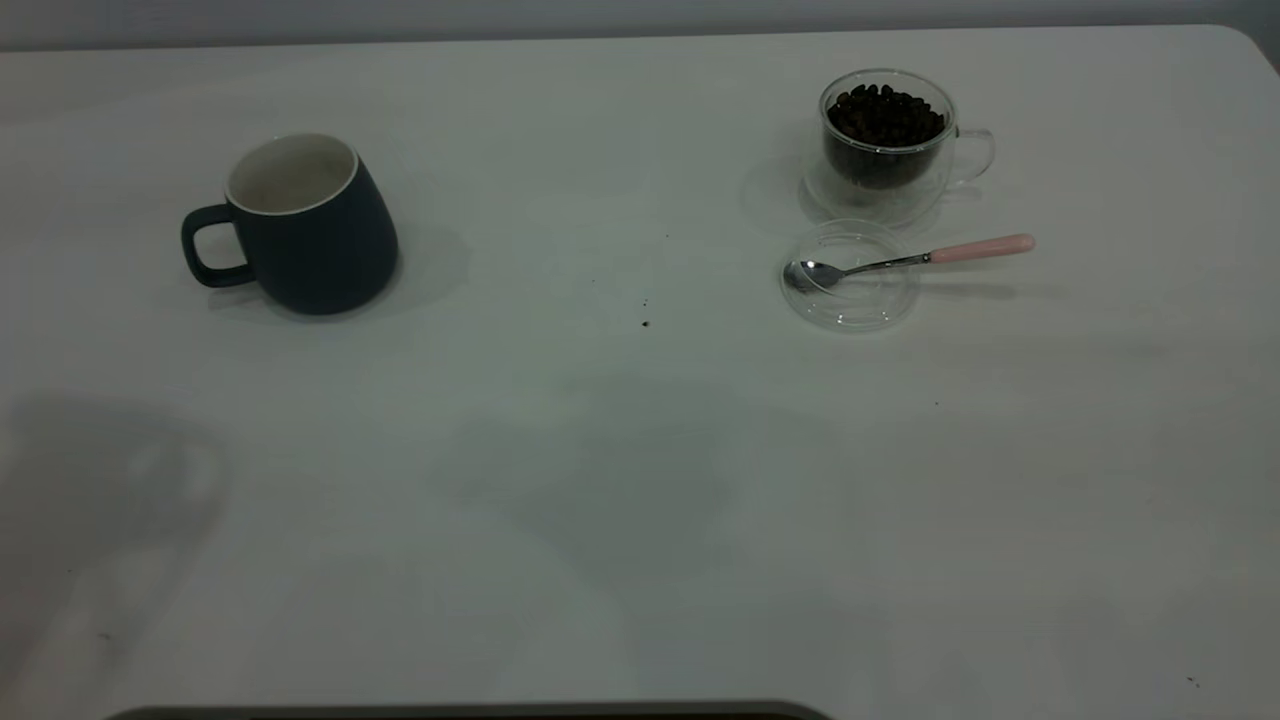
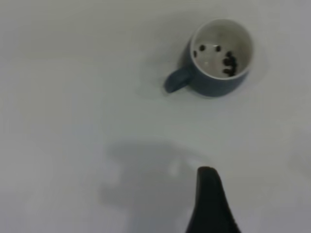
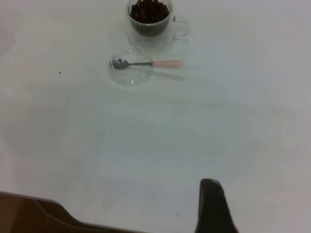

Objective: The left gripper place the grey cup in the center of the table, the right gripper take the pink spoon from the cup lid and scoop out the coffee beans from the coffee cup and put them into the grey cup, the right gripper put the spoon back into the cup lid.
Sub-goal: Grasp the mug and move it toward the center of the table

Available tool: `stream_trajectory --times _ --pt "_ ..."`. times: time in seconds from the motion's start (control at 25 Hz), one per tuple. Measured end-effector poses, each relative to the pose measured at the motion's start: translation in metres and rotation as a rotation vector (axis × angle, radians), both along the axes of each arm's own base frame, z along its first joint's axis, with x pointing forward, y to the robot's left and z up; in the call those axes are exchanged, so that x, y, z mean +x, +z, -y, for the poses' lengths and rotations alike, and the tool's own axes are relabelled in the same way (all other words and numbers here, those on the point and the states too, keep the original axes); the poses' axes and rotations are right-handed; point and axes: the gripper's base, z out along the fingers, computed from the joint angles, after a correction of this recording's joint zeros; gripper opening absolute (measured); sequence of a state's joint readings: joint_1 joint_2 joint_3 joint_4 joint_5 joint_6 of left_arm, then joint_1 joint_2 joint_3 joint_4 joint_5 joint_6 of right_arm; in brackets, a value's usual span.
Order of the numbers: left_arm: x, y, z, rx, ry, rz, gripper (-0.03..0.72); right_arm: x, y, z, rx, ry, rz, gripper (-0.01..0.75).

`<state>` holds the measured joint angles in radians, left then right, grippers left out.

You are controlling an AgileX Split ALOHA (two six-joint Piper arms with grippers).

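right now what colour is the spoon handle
Pale pink, on the pink spoon whose metal bowl rests in the cup lid; clearest in the exterior view.

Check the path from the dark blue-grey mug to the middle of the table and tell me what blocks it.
Nothing visible does. The dark blue-grey ceramic mug stands at the left of the white table; between it and the centre lie only tiny dark specks.
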<state>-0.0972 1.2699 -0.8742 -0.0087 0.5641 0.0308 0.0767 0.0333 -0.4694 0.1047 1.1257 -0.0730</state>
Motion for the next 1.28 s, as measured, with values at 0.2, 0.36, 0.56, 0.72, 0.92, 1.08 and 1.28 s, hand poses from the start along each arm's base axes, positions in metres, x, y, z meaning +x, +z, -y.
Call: stream_trajectory --times 0.2,0.36,0.56,0.72,0.92,1.08,1.28 --pt "0.063 -0.032 -0.035 0.025 0.105 -0.15 0.565 0.0 0.0 0.0 0.0 0.0 0.0 0.523" --pt "0.101 -0.071 -0.073 0.025 0.149 -0.261 0.565 0.0 0.0 0.0 0.0 0.0 0.0 0.523" --pt "0.141 -0.109 -0.085 0.088 -0.045 -0.312 0.565 0.0 0.0 0.0 0.0 0.0 0.0 0.523" --pt "0.164 -0.136 -0.087 0.186 -0.291 -0.303 0.565 0.0 0.0 0.0 0.0 0.0 0.0 0.523" --pt "0.175 -0.165 -0.082 0.301 -0.558 -0.278 0.565 0.0 0.0 0.0 0.0 0.0 0.0 0.523" --pt "0.182 -0.188 -0.069 0.391 -0.787 -0.236 0.565 0.0 0.0 0.0 0.0 0.0 0.0 0.523" --pt "0.187 -0.215 -0.045 0.467 -1.021 -0.18 0.565 0.0 0.0 0.0 0.0 0.0 0.0 0.523"
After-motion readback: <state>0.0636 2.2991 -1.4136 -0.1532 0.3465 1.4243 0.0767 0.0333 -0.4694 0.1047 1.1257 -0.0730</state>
